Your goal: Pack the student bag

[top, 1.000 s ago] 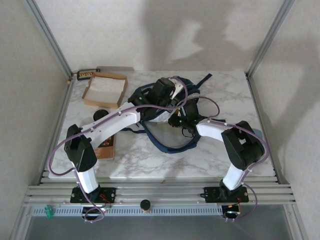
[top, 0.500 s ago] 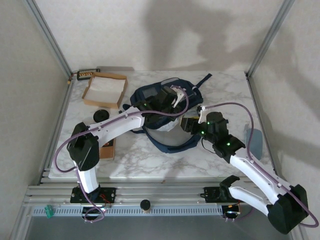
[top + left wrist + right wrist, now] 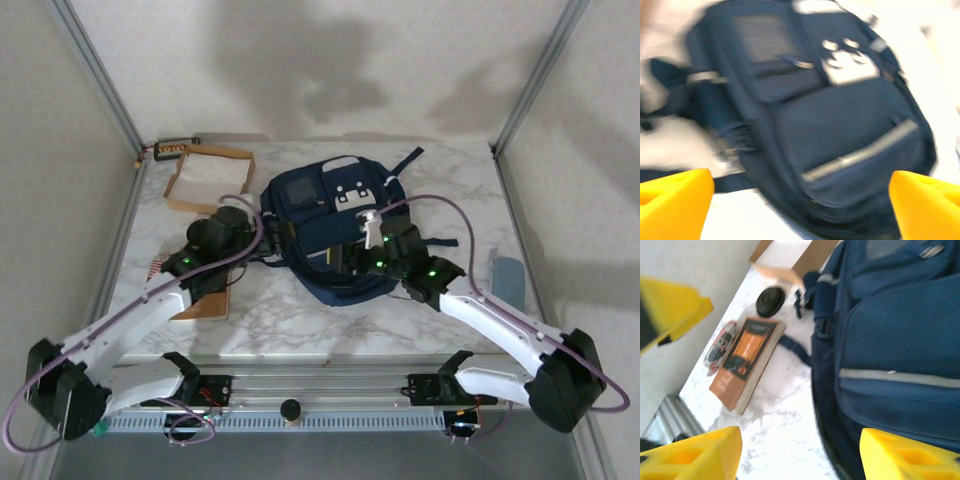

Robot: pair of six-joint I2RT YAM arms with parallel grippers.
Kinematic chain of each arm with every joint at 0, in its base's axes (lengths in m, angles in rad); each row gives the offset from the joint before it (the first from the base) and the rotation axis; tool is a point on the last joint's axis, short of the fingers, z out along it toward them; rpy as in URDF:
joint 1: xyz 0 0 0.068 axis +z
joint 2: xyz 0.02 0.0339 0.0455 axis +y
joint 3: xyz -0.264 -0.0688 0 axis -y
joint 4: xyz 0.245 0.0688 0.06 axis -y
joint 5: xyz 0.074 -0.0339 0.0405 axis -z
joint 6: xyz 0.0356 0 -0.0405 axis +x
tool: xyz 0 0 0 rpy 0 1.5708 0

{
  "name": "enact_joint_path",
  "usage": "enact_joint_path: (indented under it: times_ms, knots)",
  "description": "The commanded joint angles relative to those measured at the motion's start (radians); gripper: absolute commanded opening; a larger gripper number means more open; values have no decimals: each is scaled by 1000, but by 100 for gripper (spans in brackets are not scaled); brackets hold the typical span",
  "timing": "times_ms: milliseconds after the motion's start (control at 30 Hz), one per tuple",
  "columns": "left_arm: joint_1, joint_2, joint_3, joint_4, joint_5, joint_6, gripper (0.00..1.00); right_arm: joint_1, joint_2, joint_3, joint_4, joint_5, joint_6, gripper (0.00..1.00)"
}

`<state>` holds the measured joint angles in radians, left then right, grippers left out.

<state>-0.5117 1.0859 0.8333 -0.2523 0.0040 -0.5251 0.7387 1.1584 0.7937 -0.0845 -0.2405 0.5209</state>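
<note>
Top external view, left to right. A shallow brown cardboard box [image 3: 208, 180] stands at the far left corner of the marble table [image 3: 460, 200]. Just in front of the box, the left gripper [image 3: 240, 228] hangs above the table's left part, beside the left edge of the bag. In the left wrist view its yellow fingers [image 3: 675, 200] sit at the two lower corners, spread wide with nothing between them. An orange-covered book [image 3: 205, 295] lies flat near the front left of the table, under the left arm. A small red-and-white striped item [image 3: 160, 268] lies just left of the book.

The student bag [image 3: 320, 215] lies flat in the middle of the table, front side up. Its white patches face the far edge, and the pale stripe crosses the front pocket toward the near edge. A dark strap trails from its left side toward the book.

The right gripper [image 3: 362, 255] hangs over the near end of the bag. In the right wrist view its yellow fingers [image 3: 690, 455] are parted wide and hold nothing. That view also shows a black round disc [image 3: 770, 300] on the table between the box and the book.

A pale blue-grey object [image 3: 507, 278] lies at the table's right edge; what it is cannot be told.
</note>
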Motion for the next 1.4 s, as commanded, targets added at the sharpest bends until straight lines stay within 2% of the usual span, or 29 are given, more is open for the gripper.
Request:
enact_joint_path:
  times_ms: [0, 67, 200, 333, 467, 667, 800, 967, 1033, 1367]
  knots:
    - [136, -17, -109, -136, -97, -132, 94, 63, 61, 13, 104, -27, 62, 65]
    - [229, -16, -147, -160, -139, -144, 95, 92, 115, 19, 129, -10, 86, 65]
    - [389, 43, -189, -149, -137, -124, 99, 135, 217, 23, 203, -29, 129, 66]
    - [445, 107, -179, -108, -135, -85, 99, 152, 283, 29, 245, -49, 142, 66]
    - [483, 188, -153, -107, -182, -54, 99, 151, 313, 30, 256, -57, 149, 67]
    - [539, 272, -140, -65, -187, -22, 99, 152, 311, 46, 200, -28, 118, 69]
    - [562, 320, -139, -28, -121, -1, 100, 152, 308, 43, 186, -11, 115, 70]
    - [567, 368, -149, -6, -97, -25, 99, 151, 309, 42, 182, -8, 117, 70]
    - [562, 374, -174, 16, -30, -41, 99, 151, 307, 44, 170, 2, 113, 71]
    - [489, 343, -265, 21, -42, -114, 99, 147, 282, 50, 137, 26, 100, 71]
